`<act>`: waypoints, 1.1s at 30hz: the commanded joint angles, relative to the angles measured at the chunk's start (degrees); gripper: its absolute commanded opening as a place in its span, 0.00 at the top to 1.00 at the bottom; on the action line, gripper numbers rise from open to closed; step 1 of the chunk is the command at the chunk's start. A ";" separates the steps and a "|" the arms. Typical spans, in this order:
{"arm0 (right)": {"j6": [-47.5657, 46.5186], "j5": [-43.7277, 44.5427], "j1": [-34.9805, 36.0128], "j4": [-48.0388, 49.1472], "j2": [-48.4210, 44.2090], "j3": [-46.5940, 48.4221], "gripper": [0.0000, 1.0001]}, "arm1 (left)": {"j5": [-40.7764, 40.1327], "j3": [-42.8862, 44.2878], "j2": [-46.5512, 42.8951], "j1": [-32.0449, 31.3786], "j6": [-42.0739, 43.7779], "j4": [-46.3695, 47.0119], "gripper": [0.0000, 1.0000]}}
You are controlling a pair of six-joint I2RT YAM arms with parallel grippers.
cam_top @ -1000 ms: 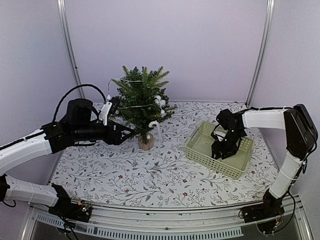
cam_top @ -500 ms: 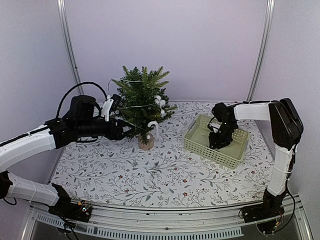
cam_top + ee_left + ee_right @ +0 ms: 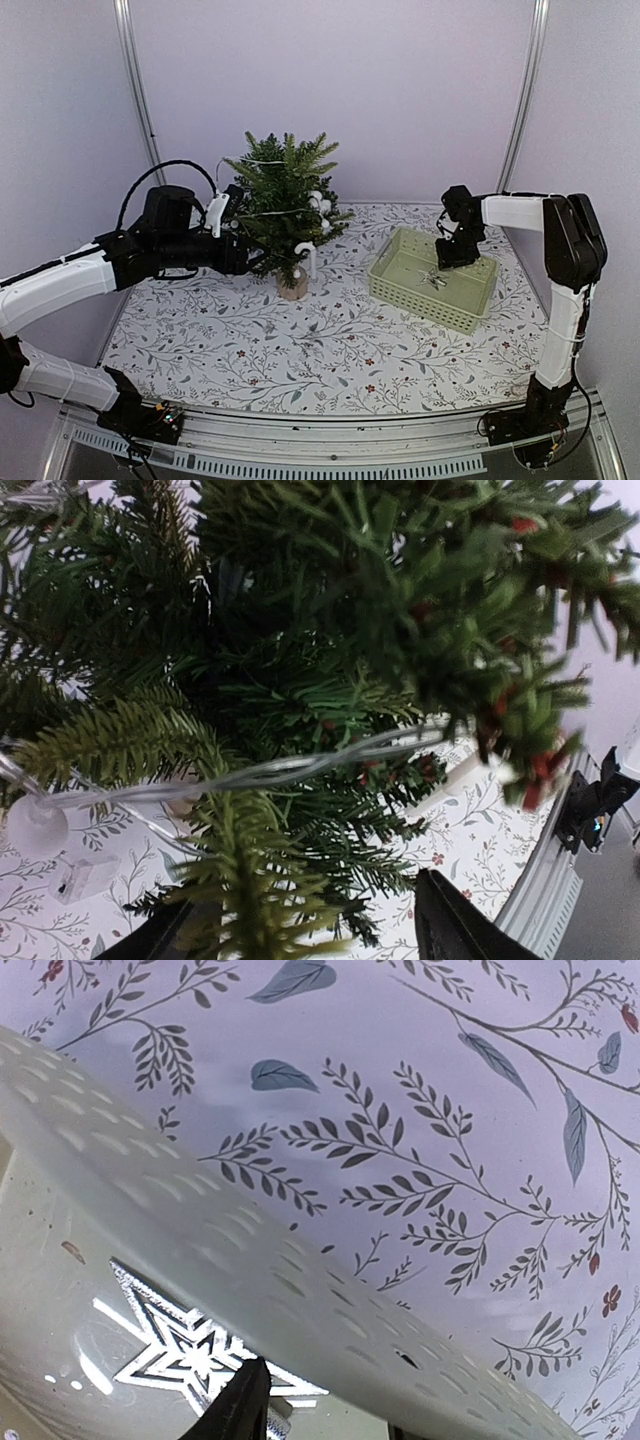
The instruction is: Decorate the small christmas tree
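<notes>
Location of the small christmas tree [image 3: 283, 205], dark green artificial needles on a round tan base [image 3: 293, 288]: upright, left of centre toward the rear of the table [image 3: 300, 350], on a white cloth printed with leaf sprigs

On the tree:
- a clear twisted light wire [image 3: 270, 772] with small white bulbs, strung across the branches
- round white ornaments [image 3: 320, 205] on the right side
- a white hook-shaped piece [image 3: 306, 248] low on the right, just above the base

Left claw [image 3: 245, 258]: reaching in from the left, pushed into the lower branches. Fingers [image 3: 450, 920] wide apart, needles between them, nothing clamped

Right claw [image 3: 455, 250]: down inside the pale green perforated plastic basket [image 3: 420, 312], which sits right of the tree and well apart from it. State of this claw: part open; whether it is moving, cannot tell, with only one dark fingertip [image 3: 245, 1400] clearly in the wrist view

In the basket: a flat silver star ornament [image 3: 190, 1355], lying on the basket floor just beside that fingertip
</notes>
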 commanded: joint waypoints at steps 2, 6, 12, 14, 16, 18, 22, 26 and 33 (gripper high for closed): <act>-1.90 -8.07 0.23 -1.88 -3.14 0.60 0.59 | 1.34 1.44 0.59 0.96 0.73 1.04 0.32; -5.79 -8.85 0.29 -3.62 -3.49 -0.84 0.61 | 1.57 1.34 0.59 0.96 0.60 1.64 0.32; -7.54 -7.08 0.18 -3.52 -3.00 -2.84 0.66 | 1.81 1.59 0.72 0.96 0.48 1.88 0.33; -7.49 -6.30 0.15 -3.30 -2.71 -3.54 0.68 | 1.94 1.88 0.84 0.96 0.69 1.84 0.34; -7.56 -6.28 0.22 -3.06 -2.47 -3.94 0.69 | 1.98 2.08 0.89 1.05 0.85 1.71 0.34; -7.72 -6.49 0.20 -3.10 -2.20 -4.24 0.71 | 2.13 2.21 0.85 1.04 1.12 1.66 0.34; -7.74 -6.64 0.25 -2.76 -2.21 -5.31 0.73 | 1.87 2.14 0.51 1.21 1.32 1.46 0.34; -7.93 -6.77 0.22 -2.35 -0.94 -4.93 0.73 | 2.27 1.63 -0.05 1.31 1.03 2.20 0.34; -7.92 -8.24 0.36 -2.46 0.72 -4.43 0.77 | 3.04 0.73 -3.71 1.48 0.74 3.09 0.34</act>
